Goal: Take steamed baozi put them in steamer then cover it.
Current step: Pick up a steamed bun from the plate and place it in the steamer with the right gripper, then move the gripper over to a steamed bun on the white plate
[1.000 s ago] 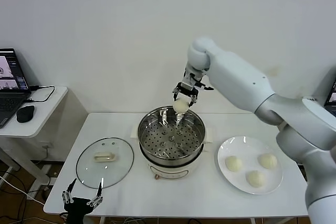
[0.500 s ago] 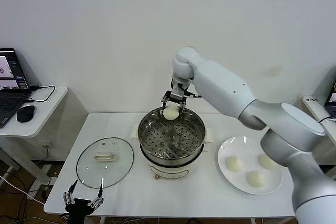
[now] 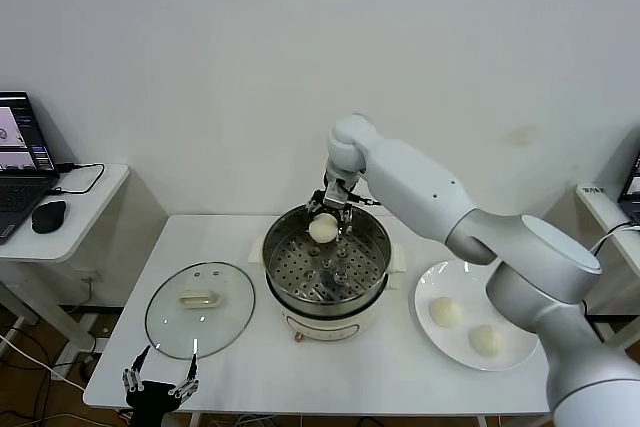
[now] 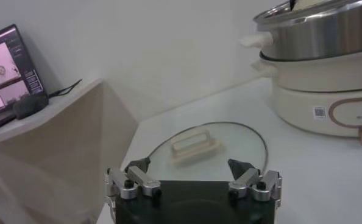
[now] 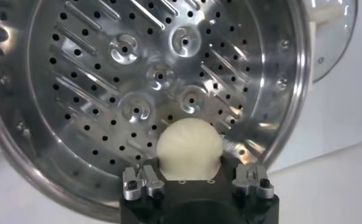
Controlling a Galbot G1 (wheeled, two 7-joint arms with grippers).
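My right gripper (image 3: 325,215) held one baozi (image 3: 322,228) between its fingers, poised over the far rim of the steamer (image 3: 375,292) and above its perforated tray (image 5: 138,73). Three more buns (image 3: 445,312) lay on the white plate (image 3: 520,357) to the steamer's right. The cover (image 3: 199,309) rested flat on the table (image 3: 240,377) to its left. My left gripper (image 3: 158,382) waited with jaws wide at the table's near edge, just short of the cover.
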